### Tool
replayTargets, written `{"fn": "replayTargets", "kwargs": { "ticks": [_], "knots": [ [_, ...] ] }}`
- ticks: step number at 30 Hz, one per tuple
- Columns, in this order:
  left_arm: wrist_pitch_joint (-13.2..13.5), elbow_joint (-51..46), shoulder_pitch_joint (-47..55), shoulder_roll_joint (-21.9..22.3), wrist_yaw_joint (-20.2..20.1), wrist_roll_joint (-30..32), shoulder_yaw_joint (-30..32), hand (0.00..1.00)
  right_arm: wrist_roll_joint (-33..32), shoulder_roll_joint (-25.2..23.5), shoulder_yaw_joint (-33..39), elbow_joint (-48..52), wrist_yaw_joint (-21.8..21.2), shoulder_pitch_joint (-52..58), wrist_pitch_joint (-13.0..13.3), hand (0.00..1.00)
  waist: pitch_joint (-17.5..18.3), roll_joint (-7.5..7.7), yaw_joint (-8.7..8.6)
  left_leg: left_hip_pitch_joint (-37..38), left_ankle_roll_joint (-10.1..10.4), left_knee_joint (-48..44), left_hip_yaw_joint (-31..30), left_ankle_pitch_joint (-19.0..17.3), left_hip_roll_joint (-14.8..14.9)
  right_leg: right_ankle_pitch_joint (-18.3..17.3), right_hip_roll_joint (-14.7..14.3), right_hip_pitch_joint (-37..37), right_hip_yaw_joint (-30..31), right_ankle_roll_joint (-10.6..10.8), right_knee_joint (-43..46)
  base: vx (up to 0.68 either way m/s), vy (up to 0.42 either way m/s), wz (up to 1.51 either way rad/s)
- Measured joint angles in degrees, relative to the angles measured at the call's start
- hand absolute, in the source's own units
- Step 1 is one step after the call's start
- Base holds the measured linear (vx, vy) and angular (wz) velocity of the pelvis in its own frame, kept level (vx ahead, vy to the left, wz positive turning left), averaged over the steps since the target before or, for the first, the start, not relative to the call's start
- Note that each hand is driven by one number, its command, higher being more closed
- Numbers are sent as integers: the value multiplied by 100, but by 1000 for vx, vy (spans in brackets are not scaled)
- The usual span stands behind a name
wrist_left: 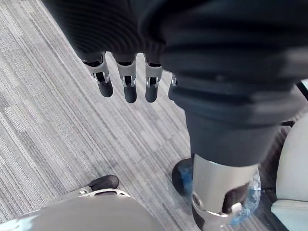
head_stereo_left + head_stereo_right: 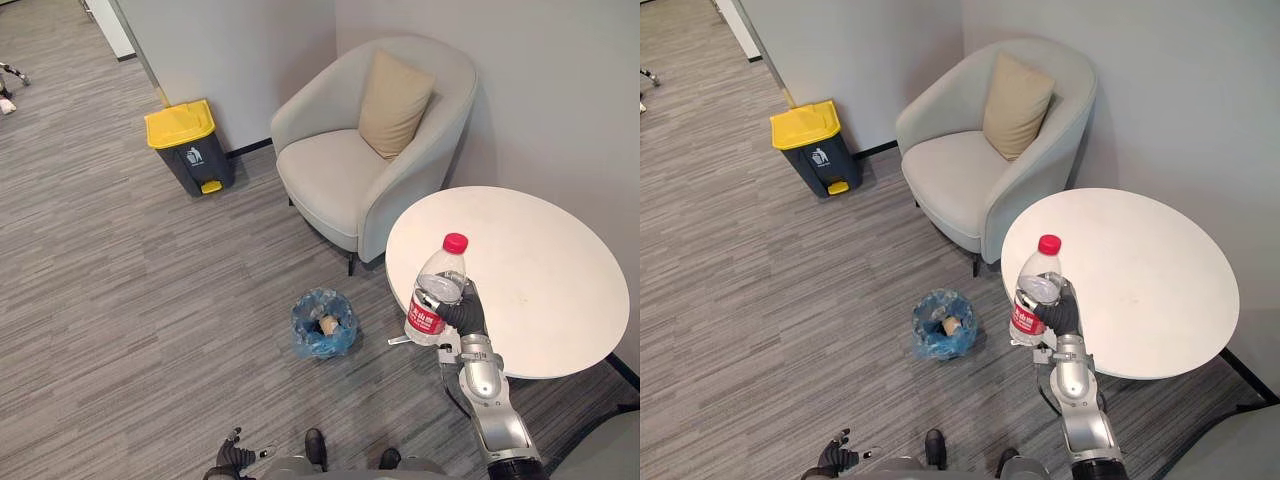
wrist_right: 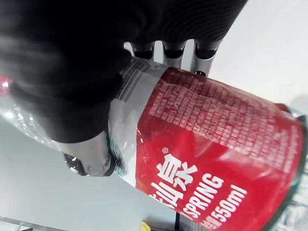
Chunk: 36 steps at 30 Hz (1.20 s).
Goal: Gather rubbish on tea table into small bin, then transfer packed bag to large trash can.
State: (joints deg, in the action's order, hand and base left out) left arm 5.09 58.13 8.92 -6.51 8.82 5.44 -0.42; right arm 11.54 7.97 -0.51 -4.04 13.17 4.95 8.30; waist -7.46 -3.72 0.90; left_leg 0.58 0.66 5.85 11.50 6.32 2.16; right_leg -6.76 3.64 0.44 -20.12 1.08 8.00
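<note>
My right hand [image 2: 466,312] is shut on a clear plastic water bottle [image 2: 437,290] with a red cap and red label, held upright over the near left edge of the round white tea table [image 2: 540,270]. In the right wrist view the bottle [image 3: 211,159] lies against the palm with the fingers [image 3: 173,50] wrapped round it. A small bin lined with a blue bag [image 2: 323,323] stands on the carpet left of the table, some rubbish inside. The large grey trash can with a yellow lid [image 2: 188,146] stands by the far wall. My left hand [image 1: 126,79] hangs low over the carpet, fingers relaxed.
A light grey armchair [image 2: 375,150] with a beige cushion stands behind the table against the wall. Grey striped carpet [image 2: 120,290] stretches between the small bin and the large can.
</note>
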Motion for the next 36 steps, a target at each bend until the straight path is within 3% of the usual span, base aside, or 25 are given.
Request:
{"fn": "replayTargets", "kwargs": {
  "ticks": [4, 6, 9, 11, 14, 15, 16, 17, 18, 21, 24, 27, 29, 30, 31, 32, 34, 36],
  "knots": [
    [-18, 0, 33, -17, -2, -5, 82, 0, 0, -1, -17, -14, -98, 2, 1, 100, -50, 95, 25, -198, -197, -393, 63, -280, -121, -400, 178, -313, 167, 298, 536, 117, 24, 1],
    [-21, 70, 39, -90, -2, -26, 104, 0, 3, 9, -49, -20, -110, 22, 0, 100, -135, 220, 12, -237, -219, -788, -24, -640, -248, -614, 486, -413, 181, 316, 1235, 184, 31, 16],
    [-20, 92, 70, -96, -1, -44, 117, 0, 9, 27, -69, -21, -115, 36, 1, 100, -154, 243, -12, -28, -371, -900, -221, -914, -337, -493, 672, -845, 563, 290, 2637, 180, 51, 25],
    [-23, 80, 49, -116, 1, -74, 112, 0, 8, 42, -75, -27, -163, 69, 7, 100, -190, 175, -60, 24, -462, -1001, -468, -1001, -252, -759, 501, -1127, 855, 198, 2920, 292, 28, 52],
    [-17, 92, -122, -90, -5, -86, 112, 0, 8, 158, -123, -209, -218, 0, 10, 100, -256, 104, -107, 113, -352, -1021, -842, -1041, -36, -838, 98, -1588, 1014, 190, 2149, 250, -45, 74],
    [-5, 92, -118, -106, -6, -85, 116, 0, 8, 153, -160, -232, -218, 7, 7, 100, -260, 168, -156, 203, -236, -1026, -1003, -1101, -67, -541, 14, -1571, 1176, 193, 1485, 241, -106, 90],
    [5, 96, -84, -177, -8, -84, 140, 0, 4, 144, -213, -220, -218, 30, 10, 100, -232, 343, -174, 229, -102, -1090, -1123, -1221, -242, -5, 87, -1562, 1451, 138, 913, 298, -175, 85],
    [7, 98, -87, -224, -9, -83, 185, 0, 3, 147, -229, -214, -222, 47, 10, 100, -218, 486, -179, 267, -66, -1186, -1206, -1331, -340, 501, 186, -1545, 1559, 67, 897, 329, -216, 78],
    [10, 101, -110, -119, -2, -84, 304, 0, -2, 252, -202, -220, -223, 82, -4, 100, -203, 313, -168, 208, 58, -1446, -1353, -1526, -218, 468, 161, -1458, 1375, -20, 1006, 279, -198, 61],
    [35, 98, -117, -32, -6, -82, 333, 0, -37, 313, -204, -134, -231, 133, -1, 100, -155, 8, -177, -147, 279, -2226, -1376, -1804, 130, 287, -99, -1146, 980, -151, 629, 297, -156, 53],
    [28, 97, -91, -14, -8, -84, 346, 0, -94, 306, -214, -102, -241, 270, 0, 100, -206, 64, -92, -429, 360, -3388, -837, -1855, 455, 303, -288, -518, 826, -343, 260, 278, -139, 21],
    [29, 70, -126, -1, -7, -85, 406, 0, -195, 255, -163, 87, -230, 250, 10, 100, -258, 135, -9, -745, 206, -3912, -345, -2030, 686, 260, -304, -122, 830, -411, 8, 149, -18, -2],
    [28, 68, -126, 23, -9, -84, 451, 0, -194, 242, -130, 86, -222, 205, 14, 100, -279, 148, -7, -830, 237, -3278, -348, -2018, 662, 260, -238, -70, 852, -405, 1, 116, 75, -11],
    [24, 67, -125, 23, -10, -83, 450, 0, -194, 252, -104, 86, -221, 205, 14, 100, -255, 95, -9, -794, 415, -2536, -385, -1768, 671, 240, -229, -52, 876, -331, 7, 102, 131, -12],
    [21, 68, -121, 36, -11, -82, 449, 0, -192, 275, -102, 92, -216, 207, 15, 100, -238, 19, -17, -760, 461, -2168, -408, -1363, 681, 221, -273, -46, 892, -272, 4, 111, 176, -13],
    [15, 90, -154, 27, -9, -83, 452, 0, -189, 263, -78, 3, -214, 180, -7, 100, -282, 35, -6, -706, 408, -1996, -431, -1046, 659, 180, -250, 2, 978, -135, -8, 132, 224, -6],
    [20, 80, -151, 8, -16, -76, 451, 0, -175, 196, -142, -4, -231, 245, -11, 100, -288, 127, -9, -557, 342, -1737, -368, -955, 461, 160, -84, 21, 1041, -2, -44, 97, 186, 0],
    [16, 82, -131, -2, -16, -72, 451, 0, -162, 192, -198, -4, -266, 244, -11, 100, -294, 115, 3, -473, 296, -1602, -320, -925, 317, 170, 40, 23, 1086, 74, -49, 29, 113, -1]
  ]
}}
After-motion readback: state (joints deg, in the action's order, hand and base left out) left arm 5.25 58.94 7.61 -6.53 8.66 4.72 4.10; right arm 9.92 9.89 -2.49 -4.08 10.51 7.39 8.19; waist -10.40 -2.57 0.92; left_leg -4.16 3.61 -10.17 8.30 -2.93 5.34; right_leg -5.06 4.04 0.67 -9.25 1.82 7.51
